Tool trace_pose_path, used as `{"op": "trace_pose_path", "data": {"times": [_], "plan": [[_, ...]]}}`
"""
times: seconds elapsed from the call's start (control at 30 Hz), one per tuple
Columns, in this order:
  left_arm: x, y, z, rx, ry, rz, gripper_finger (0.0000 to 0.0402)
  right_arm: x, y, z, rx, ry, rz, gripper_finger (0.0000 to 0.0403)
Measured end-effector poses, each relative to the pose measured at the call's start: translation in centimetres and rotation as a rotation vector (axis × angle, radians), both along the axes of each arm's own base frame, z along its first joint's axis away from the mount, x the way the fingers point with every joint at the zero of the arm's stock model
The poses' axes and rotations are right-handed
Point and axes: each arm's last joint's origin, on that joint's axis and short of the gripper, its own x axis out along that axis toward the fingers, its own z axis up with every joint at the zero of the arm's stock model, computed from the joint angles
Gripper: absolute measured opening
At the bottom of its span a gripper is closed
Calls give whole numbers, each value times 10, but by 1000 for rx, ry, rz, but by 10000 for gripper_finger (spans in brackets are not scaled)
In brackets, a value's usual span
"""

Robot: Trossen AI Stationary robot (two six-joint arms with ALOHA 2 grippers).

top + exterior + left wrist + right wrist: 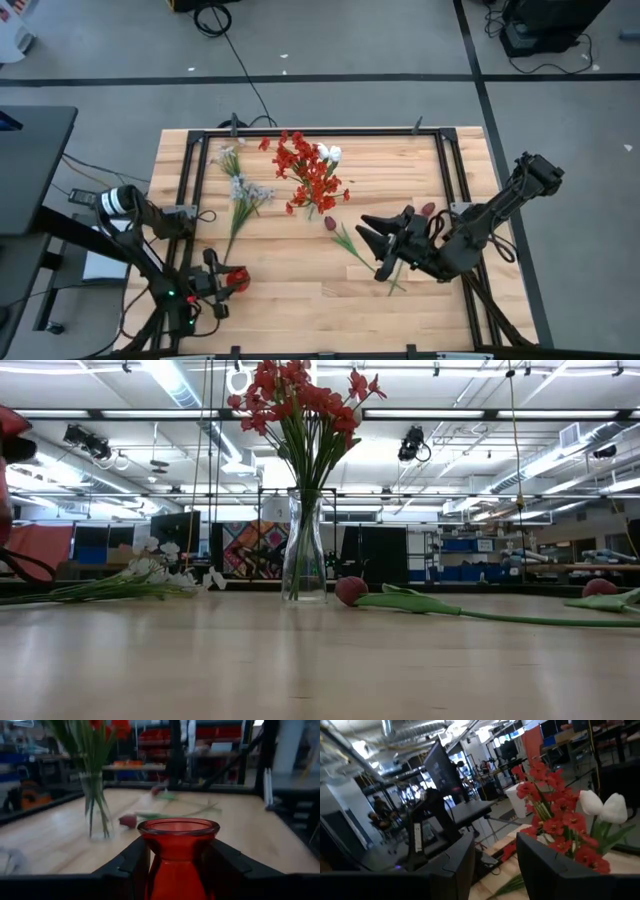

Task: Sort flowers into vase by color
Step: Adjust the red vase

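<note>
The table (300, 290) is a pale wooden top inside a dark frame, with an arm at each side. The right gripper (372, 243) hangs over the right half, its jaws apart with nothing between them, just beside a dark red bud (330, 222) lying on its green stem. A second dark bud (428, 209) lies close by the same arm. The left gripper (232, 281) sits near the front left edge, its jaws clamped on a small red vase (177, 855). Toward the back middle stands a clear vase (304, 550) holding the bright red flowers (310, 172), with white tulips (330, 153) right beside them at the back. To their left, the pale sprays (243, 190) lie flat on the wood, stems pointing toward the front.
</note>
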Motion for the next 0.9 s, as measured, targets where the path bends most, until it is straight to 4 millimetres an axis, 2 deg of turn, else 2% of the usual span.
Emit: {"op": "trace_pose_path", "data": {"times": [0.13, 0.3, 0.63, 0.9], "plan": [[11, 6, -22, -14, 38, 45, 160, 1, -1, -2, -57, 43, -5, 153], [11, 10, -42, -73, 53, 59, 160, -2, 6, -3, -79, 54, 69, 153], [9, 9, -35, -66, 108, 44, 168, -15, 20, -12, -104, 120, 75, 154], [3, 7, -30, 0, 272, -12, 262, -18, 24, -15, -113, 141, 77, 158]]}}
